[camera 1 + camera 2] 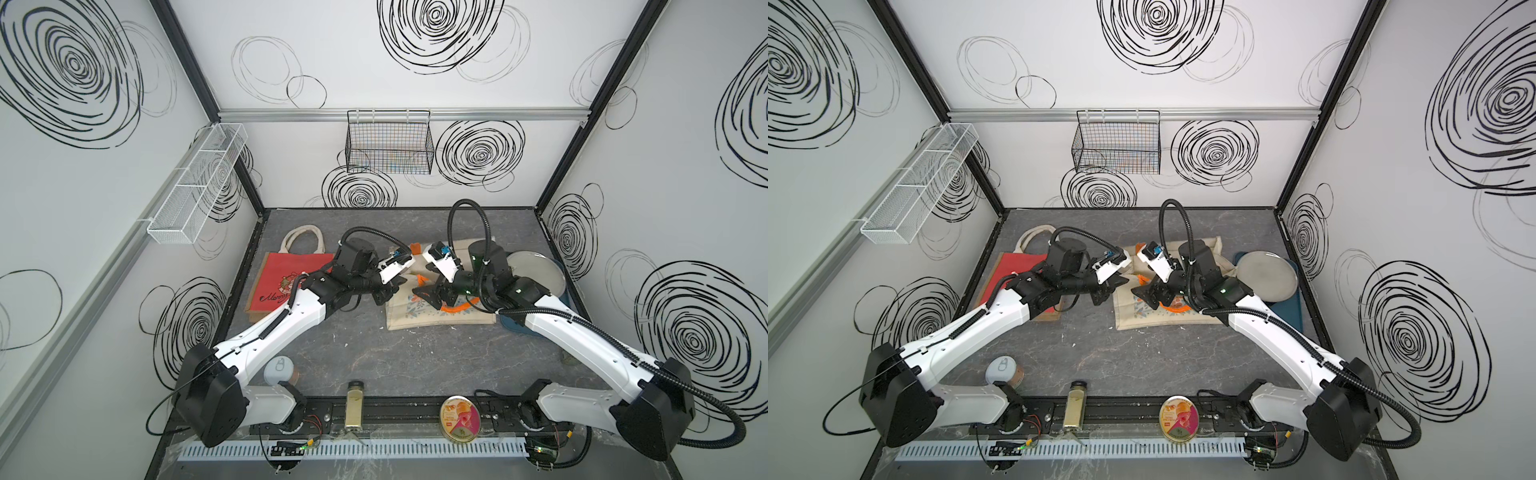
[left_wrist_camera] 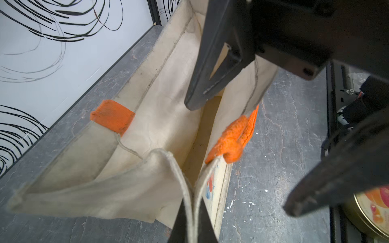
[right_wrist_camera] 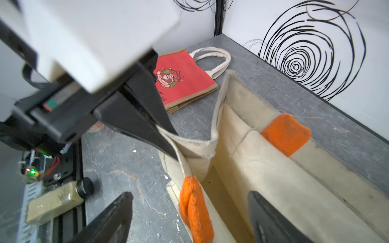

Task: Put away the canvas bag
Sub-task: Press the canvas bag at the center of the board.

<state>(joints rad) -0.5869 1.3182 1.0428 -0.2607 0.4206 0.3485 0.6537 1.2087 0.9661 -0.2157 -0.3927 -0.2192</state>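
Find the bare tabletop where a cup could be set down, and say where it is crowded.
Bare: the wide grey middle between the canvas bag and the spice jar and round tin at the front. Crowded: the back, where red bag, canvas bag and plate lie side by side.

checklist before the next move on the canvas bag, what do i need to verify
1. left gripper shut on canvas bag rim: ok
2. right gripper open, straddling the bag wall by the orange handle: ok
3. bag mouth spread open: ok
4. red bag apart from it: ok
5. room in black wire basket: ok
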